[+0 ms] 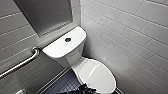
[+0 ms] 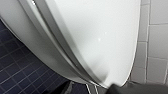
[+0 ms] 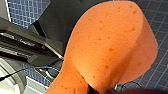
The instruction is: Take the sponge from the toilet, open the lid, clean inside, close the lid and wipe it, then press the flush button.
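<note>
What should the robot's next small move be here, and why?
Probably ease the left gripper under the front rim of the lid and start lifting it. The lid lies shut on the toilet, the left gripper is close to its rim, and the sponge is already held by the right gripper over the floor tiles.

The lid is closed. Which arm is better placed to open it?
Left, probably. Its wrist camera looks closely at the rim of the closed lid, while the right hand carries the sponge.
</note>
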Controlling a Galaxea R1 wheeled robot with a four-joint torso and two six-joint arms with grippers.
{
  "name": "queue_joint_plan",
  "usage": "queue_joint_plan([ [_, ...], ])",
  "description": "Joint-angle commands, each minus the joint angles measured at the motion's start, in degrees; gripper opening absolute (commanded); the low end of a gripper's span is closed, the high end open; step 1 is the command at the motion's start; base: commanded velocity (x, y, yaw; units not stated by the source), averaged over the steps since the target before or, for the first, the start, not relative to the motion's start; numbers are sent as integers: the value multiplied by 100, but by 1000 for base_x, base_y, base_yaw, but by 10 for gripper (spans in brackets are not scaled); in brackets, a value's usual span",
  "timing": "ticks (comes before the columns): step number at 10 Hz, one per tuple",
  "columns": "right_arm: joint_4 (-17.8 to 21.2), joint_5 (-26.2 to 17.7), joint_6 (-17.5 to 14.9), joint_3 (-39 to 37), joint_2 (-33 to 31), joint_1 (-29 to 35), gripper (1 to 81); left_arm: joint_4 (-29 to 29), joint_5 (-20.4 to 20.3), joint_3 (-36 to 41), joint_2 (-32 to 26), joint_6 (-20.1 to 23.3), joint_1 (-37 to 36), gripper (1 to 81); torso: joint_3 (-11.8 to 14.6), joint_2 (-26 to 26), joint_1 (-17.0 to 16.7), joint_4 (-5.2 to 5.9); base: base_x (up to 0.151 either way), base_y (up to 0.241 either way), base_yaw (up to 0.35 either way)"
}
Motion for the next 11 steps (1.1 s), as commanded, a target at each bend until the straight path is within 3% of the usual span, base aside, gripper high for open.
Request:
queue_joint_plan([
  [1, -138, -433, -10, 74, -197, -210, 10, -74, 91, 113, 134, -79, -515, 811, 0, 0, 0, 0, 0, 0, 0],
  [11, -138, -442, -2, 109, -188, -78, 10, -74, -129, 218, 178, -369, -559, 811, 0, 0, 0, 0, 0, 0, 0],
])
